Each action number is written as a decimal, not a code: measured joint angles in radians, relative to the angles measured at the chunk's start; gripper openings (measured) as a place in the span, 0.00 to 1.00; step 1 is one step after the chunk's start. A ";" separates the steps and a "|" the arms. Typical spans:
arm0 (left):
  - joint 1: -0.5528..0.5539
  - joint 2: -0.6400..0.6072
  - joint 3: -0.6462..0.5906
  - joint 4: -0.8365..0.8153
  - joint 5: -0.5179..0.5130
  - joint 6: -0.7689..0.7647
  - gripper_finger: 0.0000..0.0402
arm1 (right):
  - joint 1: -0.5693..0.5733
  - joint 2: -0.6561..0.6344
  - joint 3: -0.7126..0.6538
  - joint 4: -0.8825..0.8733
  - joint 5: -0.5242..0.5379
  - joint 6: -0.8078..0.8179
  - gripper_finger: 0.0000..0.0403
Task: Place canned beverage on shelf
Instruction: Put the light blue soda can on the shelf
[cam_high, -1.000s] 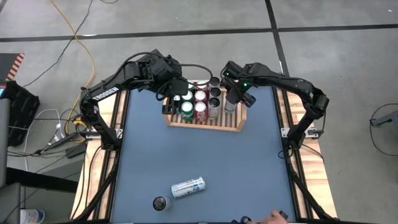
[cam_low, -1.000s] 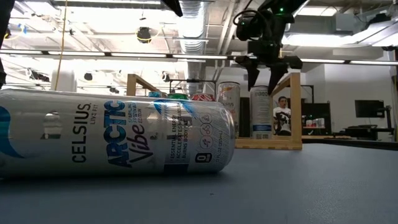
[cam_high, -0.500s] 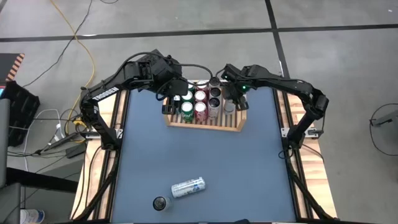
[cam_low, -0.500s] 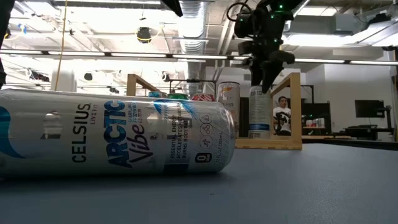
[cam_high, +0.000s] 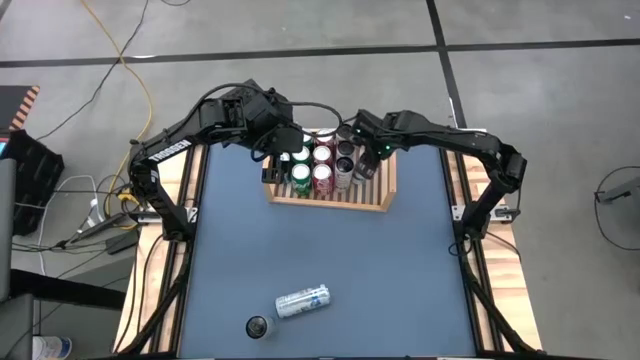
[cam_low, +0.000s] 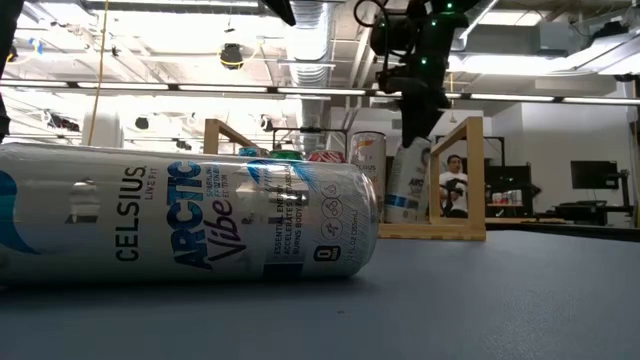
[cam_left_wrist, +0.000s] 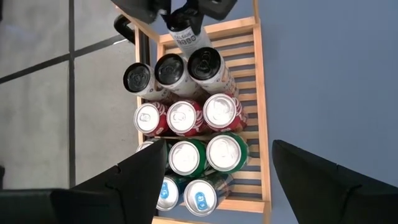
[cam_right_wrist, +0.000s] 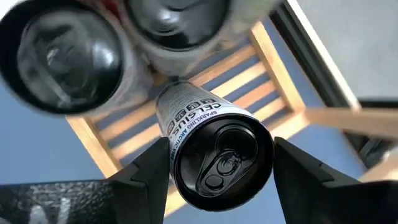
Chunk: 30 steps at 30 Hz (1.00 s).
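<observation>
Can (cam_right_wrist: 214, 146) now tilted, right gripper (cam_right_wrist: 221, 165) clamping top.

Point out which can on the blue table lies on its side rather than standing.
The silver Celsius can near the table's front edge; the dark-topped can beside it stands upright, and the other cans are in the shelf.

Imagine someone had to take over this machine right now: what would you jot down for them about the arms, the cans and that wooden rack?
Right gripper: shut on a tilted Celsius can, over the right end of the shelf.
Left gripper: open, empty, hovering above the shelf's left end.
Done: rows of upright cans already stand in the shelf.
Left: set the tilted can upright in the shelf and let go. Then two cans wait at the table's near edge: a Celsius can lying on its side and a dark can standing beside it.
</observation>
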 joint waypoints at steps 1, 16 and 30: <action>0.000 0.000 0.000 -0.001 0.000 -0.003 0.69 | 0.000 0.000 0.000 -0.001 0.000 0.039 0.55; 0.000 0.000 0.000 -0.001 0.000 -0.023 0.69 | -0.016 0.007 0.040 -0.085 0.084 0.091 0.55; 0.000 0.000 0.000 0.001 0.000 -0.025 0.69 | -0.035 0.135 0.170 -0.120 0.100 0.093 0.55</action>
